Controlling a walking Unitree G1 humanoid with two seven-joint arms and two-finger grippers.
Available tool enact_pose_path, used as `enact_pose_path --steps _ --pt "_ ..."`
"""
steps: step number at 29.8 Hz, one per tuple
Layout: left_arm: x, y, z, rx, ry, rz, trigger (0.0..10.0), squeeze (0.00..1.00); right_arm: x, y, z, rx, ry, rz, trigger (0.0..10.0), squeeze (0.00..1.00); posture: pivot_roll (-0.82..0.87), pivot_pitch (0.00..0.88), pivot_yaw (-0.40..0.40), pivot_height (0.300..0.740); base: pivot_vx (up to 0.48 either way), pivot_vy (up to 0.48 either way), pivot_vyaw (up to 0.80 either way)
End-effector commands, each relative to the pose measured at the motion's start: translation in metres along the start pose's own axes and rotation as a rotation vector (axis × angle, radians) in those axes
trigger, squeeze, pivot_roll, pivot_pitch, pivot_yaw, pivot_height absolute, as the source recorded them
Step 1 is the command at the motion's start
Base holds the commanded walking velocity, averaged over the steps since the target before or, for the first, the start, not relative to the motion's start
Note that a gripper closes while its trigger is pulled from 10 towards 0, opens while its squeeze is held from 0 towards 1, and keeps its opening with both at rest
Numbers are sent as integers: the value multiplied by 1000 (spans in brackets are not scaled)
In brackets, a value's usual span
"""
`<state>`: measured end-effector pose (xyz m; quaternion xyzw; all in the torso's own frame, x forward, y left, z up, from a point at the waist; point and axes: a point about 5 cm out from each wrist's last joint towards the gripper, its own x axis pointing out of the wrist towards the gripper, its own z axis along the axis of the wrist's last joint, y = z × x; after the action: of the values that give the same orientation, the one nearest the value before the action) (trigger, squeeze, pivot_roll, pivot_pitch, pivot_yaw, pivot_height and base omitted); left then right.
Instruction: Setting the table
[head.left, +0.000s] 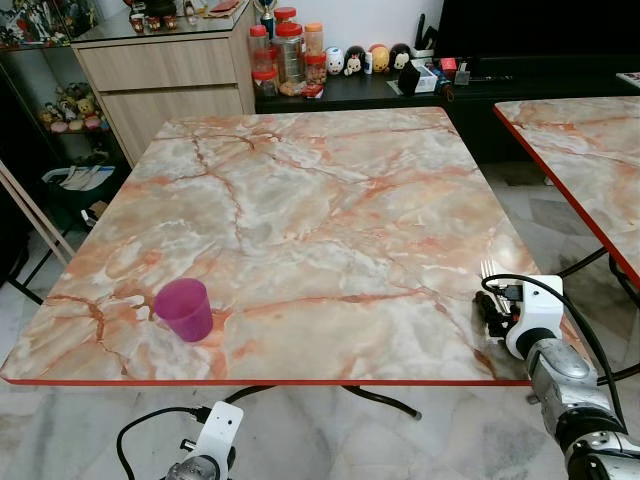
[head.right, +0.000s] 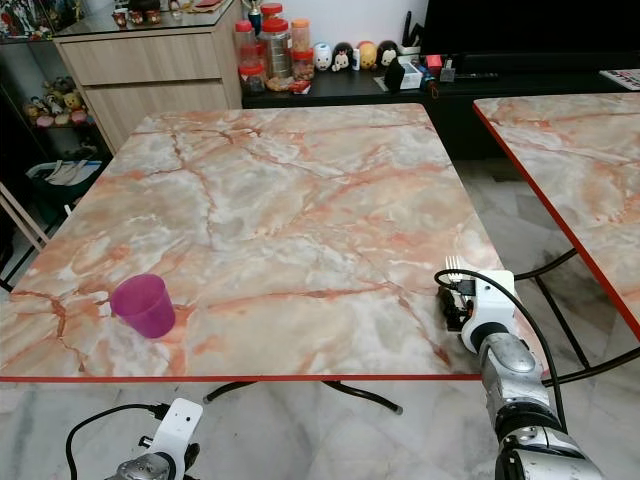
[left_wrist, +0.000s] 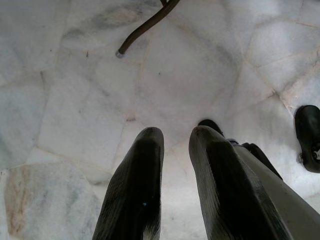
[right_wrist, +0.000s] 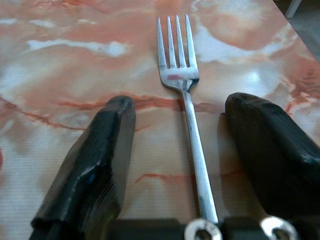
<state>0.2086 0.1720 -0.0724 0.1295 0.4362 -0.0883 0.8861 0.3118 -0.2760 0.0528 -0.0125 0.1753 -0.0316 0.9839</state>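
1. The main risk, as I judge it, is the fork being dragged or flicked when the right gripper pulls away. The handle runs back between the two black fingers towards the gripper's base, so any sideways motion could catch it and skew the setting.
2. A second risk is the edge. The fork lies on the marble table near its right front corner, close to the red rim, and a nudge outward could send it to the floor.
3. The purple cup stands upright near the front left of the table, well apart from the fork, so it seems in no danger from this arm.
4. Right gripper: its fingers are spread wide, one on either side of the handle, with table showing between each finger and the metal. They are not clamping the fork, which lies flat with its tines pointing away from the wrist.
5. Left gripper: it hangs idle below the table over the pale floor tiles (a dark table foot lies near), with a narrow gap between its fingers and nothing held.
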Motion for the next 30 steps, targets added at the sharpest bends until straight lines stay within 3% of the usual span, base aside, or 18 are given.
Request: enact_pose_path --steps 1,30 --pt "-1 3 -3 1 17 4 10000 0 2 3 -1 8 17 8 0 0 -11 0 49 728 0 0 0" --pt "0 1 0 3 23 -31 10000 0 6 10 10 7 -30 45 0 0 -11 0 56 728 0 0 0"
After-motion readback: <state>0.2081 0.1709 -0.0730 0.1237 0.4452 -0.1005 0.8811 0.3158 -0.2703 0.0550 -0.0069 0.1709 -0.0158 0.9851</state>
